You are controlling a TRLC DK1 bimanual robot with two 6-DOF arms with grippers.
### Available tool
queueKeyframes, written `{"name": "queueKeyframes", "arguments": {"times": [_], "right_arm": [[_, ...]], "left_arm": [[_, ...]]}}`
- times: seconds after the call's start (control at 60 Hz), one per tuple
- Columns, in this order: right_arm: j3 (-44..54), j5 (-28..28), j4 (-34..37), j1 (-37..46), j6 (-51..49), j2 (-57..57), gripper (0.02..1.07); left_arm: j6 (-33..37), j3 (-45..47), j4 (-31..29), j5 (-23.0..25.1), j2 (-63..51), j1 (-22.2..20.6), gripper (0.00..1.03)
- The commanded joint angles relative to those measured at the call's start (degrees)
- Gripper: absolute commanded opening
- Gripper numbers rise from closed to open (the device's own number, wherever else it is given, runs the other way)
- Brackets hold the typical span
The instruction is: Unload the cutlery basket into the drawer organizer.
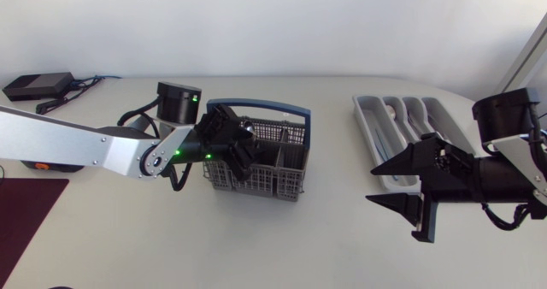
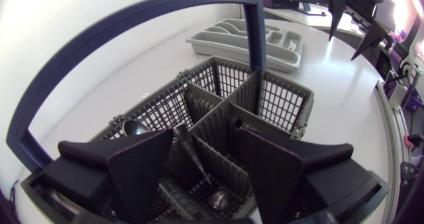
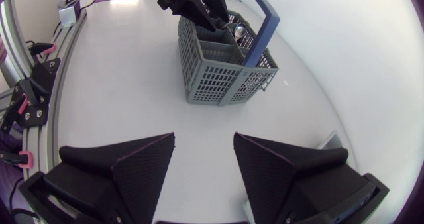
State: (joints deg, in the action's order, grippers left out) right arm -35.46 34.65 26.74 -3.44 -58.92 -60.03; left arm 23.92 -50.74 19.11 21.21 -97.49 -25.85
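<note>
Head view: left arm (image 1: 77, 148) comes in from the left, wrist bent down, left gripper (image 1: 242, 156) dipped into the top of the cutlery basket (image 1: 278, 173). The basket is grey with a blue handle and stands mid-table (image 1: 325, 246). The drawer organizer (image 1: 369, 122) is well apart, on the right side. Right arm (image 1: 504, 173) is low beside the organizer, right gripper (image 1: 376, 185) pointing toward the basket, jaws wide, empty.

Left wrist: left gripper (image 2: 205, 136) has its jaws spread over a basket compartment. A cutlery piece (image 2: 193, 159) stands between the fingers, closer to one, not clamped. A spoon (image 2: 133, 126) sits bowl-up in the next compartment. The organizer (image 2: 265, 48) is ahead, past the handle.

Right wrist: right gripper (image 3: 204, 141) is wide open over bare table, holding nothing. The basket (image 3: 222, 75) is ahead, with the left gripper (image 3: 199, 8) reaching into it.
</note>
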Motion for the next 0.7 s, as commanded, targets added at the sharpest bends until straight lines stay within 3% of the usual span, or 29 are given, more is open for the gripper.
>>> {"name": "queueKeyframes", "arguments": {"times": [0.0, 0.183, 0.683], "right_arm": [[1.71, -0.11, -0.55, -0.42, 0.64, -0.88, 0.68], [2.15, 0.06, -0.99, -0.34, 0.38, -0.88, 0.68], [3.91, 4.46, -2.13, 5.29, -4.98, -2.90, 0.68]], "left_arm": [[-1.25, 0.03, -0.39, 1.29, -1.74, -0.26, 0.58], [-2.21, -0.41, -0.22, 2.78, -2.09, 0.18, 0.38], [-2.74, -2.43, 0.05, 3.31, -3.58, 0.36, 0.39]]}}
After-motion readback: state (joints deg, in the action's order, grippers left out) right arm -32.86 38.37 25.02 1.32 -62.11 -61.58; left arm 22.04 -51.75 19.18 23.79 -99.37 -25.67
